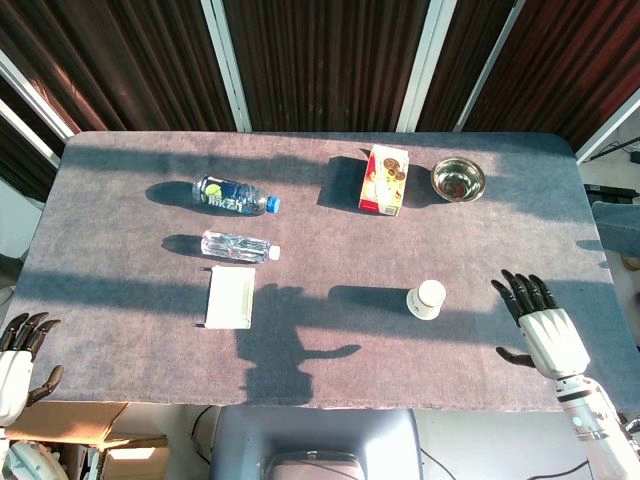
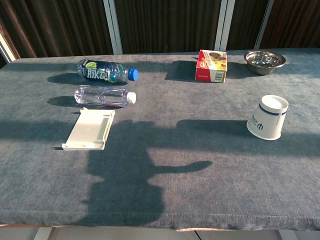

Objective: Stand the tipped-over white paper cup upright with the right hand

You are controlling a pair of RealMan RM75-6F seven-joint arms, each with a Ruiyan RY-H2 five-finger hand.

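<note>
The white paper cup [image 1: 427, 299] [image 2: 268, 118] sits on the grey table [image 1: 330, 320] right of centre. Its narrow closed base faces up and its wider mouth end is down on the cloth, leaning slightly. A blue band and mark show on its side. My right hand [image 1: 541, 325] hovers near the table's front right edge, to the right of the cup and apart from it, fingers spread and empty. At the front left corner, my left hand [image 1: 18, 358] is off the table, fingers apart, holding nothing. Neither hand shows in the chest view.
Two plastic bottles lie on the left: a dark labelled one [image 1: 234, 196] and a clear one [image 1: 238, 246]. A flat white tray [image 1: 230, 298] lies in front of them. A red and yellow carton [image 1: 384, 180] and a steel bowl [image 1: 458, 180] stand at the back right.
</note>
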